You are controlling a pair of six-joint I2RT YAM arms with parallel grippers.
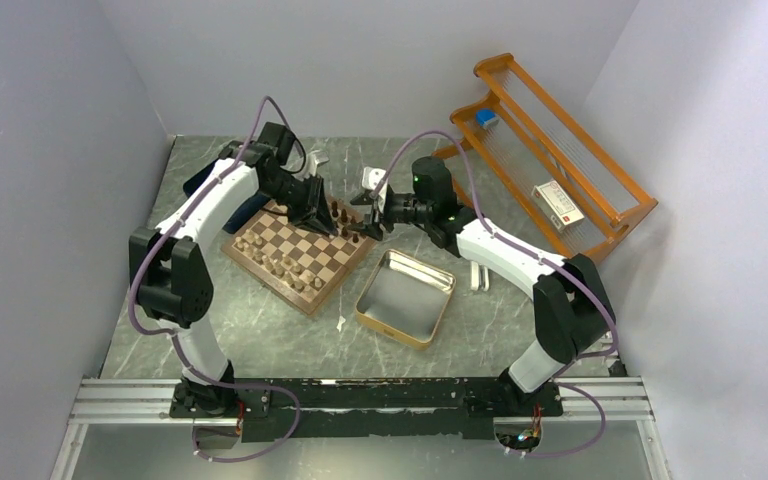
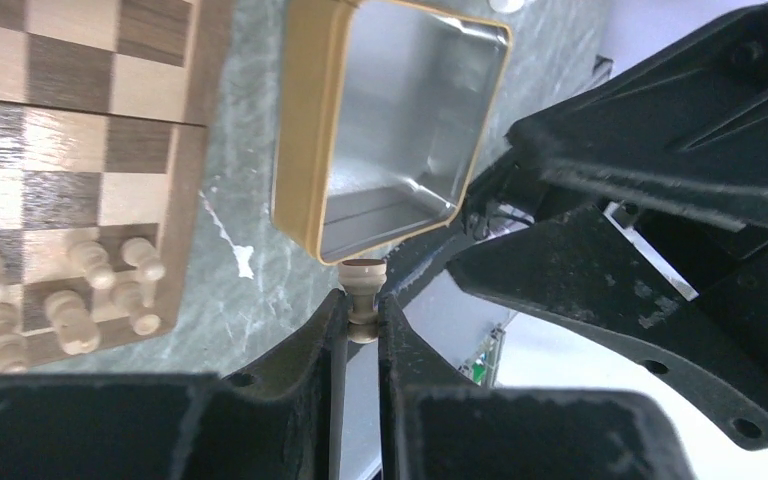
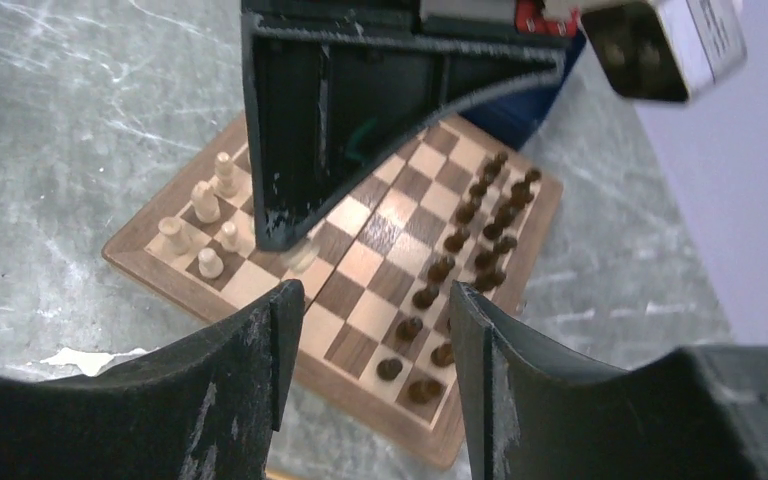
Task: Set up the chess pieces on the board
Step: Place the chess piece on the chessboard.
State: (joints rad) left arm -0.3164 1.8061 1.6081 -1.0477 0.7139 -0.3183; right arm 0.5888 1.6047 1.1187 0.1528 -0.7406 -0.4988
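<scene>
The board (image 1: pixel 305 262) lies left of centre on the table. Dark brown chess pieces (image 1: pixel 344 213) stand along its far right edge and pale tan ones (image 1: pixel 282 266) near its front edge. My left gripper (image 1: pixel 323 212) hovers over the board's far side, shut on a pale tan piece (image 2: pixel 364 276) that sticks out past its fingertips (image 2: pixel 363 308). My right gripper (image 1: pixel 368 218) is open and empty, just right of the left one, above the board's right edge. In the right wrist view (image 3: pixel 372 300) the dark pieces (image 3: pixel 460 240) and pale pieces (image 3: pixel 205 215) show on the board (image 3: pixel 355 345).
A silver gold-rimmed tin (image 1: pixel 405 297) lies open right of the board, also in the left wrist view (image 2: pixel 390 120). An orange rack (image 1: pixel 550 150) holding a small box stands at the back right. A navy tray (image 1: pixel 200 180) sits behind the left arm.
</scene>
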